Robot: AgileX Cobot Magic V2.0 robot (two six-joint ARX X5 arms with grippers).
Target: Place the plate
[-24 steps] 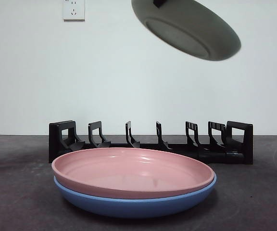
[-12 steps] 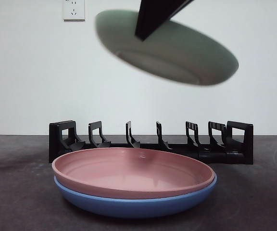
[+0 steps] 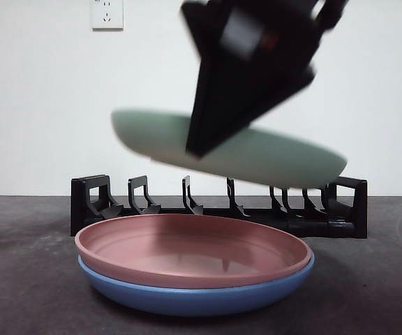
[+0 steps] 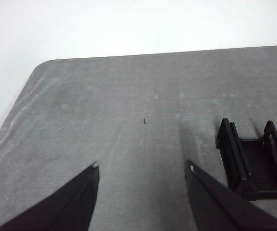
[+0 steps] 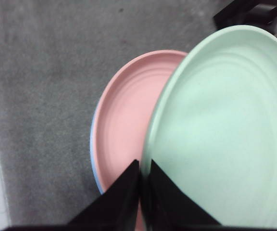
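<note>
A pale green plate [image 3: 271, 157] hangs tilted in the air above the stacked plates, in front of the rack. My right gripper [image 3: 194, 150] is shut on the green plate's [image 5: 225, 130] rim, its jaws [image 5: 142, 175] pinching the edge. Below it a pink plate [image 3: 187, 248] lies on a blue plate [image 3: 194, 296] on the table; the pink plate [image 5: 124, 125] also shows under the green one in the right wrist view. My left gripper [image 4: 141, 168] is open over bare table, beside the end of the rack.
A black slotted plate rack [image 3: 218, 206] stands behind the stacked plates, its end [image 4: 254, 163] visible in the left wrist view. The grey table's rounded corner [image 4: 42, 67] lies ahead of the left gripper. A white wall with sockets is behind.
The green plate has come down and to the left, from high up to just above the rack and stack. The right arm now fills the upper middle of the front view.
</note>
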